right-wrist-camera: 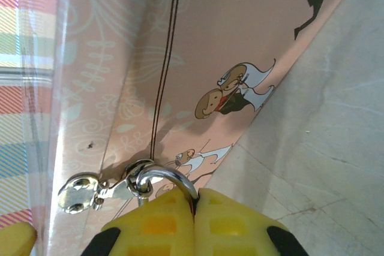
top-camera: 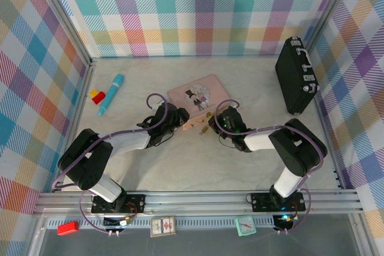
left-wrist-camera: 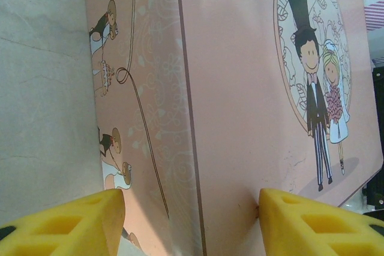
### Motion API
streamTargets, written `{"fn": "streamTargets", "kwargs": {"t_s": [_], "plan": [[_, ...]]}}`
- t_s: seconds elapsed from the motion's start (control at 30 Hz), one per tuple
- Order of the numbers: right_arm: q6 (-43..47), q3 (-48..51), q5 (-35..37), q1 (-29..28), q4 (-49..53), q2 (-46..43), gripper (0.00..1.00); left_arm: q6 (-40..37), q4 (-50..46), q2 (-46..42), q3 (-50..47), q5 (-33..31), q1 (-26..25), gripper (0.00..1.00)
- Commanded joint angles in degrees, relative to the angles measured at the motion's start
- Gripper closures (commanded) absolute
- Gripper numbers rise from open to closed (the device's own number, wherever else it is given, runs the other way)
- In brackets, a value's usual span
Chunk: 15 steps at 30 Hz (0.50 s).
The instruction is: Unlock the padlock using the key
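Plastic sits at the far left of your pale, marble-veined table (top-camera: 180,166): a small red and yellow block (top-camera: 96,95), and just right of it a slim teal marker (top-camera: 111,93) lying near-to-far.

Your left gripper (left-wrist-camera: 191,199) is at the near left corner of the flat pink metal tin (top-camera: 195,94). Its ribbed yellow fingers (left-wrist-camera: 72,223) are spread wide with the corner between them. One lies against the printed side wall and the other against the smooth lid with the cartoon bride and groom.

On the tin's near wall, a shiny silver hasp (right-wrist-camera: 90,193) holds the small padlock with the thin silvery U-shaped shackle (right-wrist-camera: 171,175). The curved wire passes through the hasp's eye, and the lock's body is hidden behind the fingers.

Your right gripper (right-wrist-camera: 195,199) has its yellow pads pressed together. The shackle's arch meets the seam between the tips, and you cannot tell what they pinch.

Far right, well apart, a black rectangular hard case (top-camera: 296,76) stands on edge.
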<state>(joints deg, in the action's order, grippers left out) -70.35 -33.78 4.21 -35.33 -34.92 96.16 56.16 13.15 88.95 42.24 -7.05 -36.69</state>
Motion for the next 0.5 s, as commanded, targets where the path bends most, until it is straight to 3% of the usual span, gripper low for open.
{"fn": "streamTargets", "kwargs": {"t_s": [0.0, 0.47], "plan": [[-3.9, 0.2, 5.3, 0.4, -2.7, -1.8, 1.00, 0.3, -4.0, 1.7, 0.5, -2.7, -0.2, 0.41], [-6.4, 0.5, 8.4, 2.0, 2.6, -4.2, 1.00, -0.1, -4.4, 3.3, 1.7, -3.2, -0.2, 0.41]]}}
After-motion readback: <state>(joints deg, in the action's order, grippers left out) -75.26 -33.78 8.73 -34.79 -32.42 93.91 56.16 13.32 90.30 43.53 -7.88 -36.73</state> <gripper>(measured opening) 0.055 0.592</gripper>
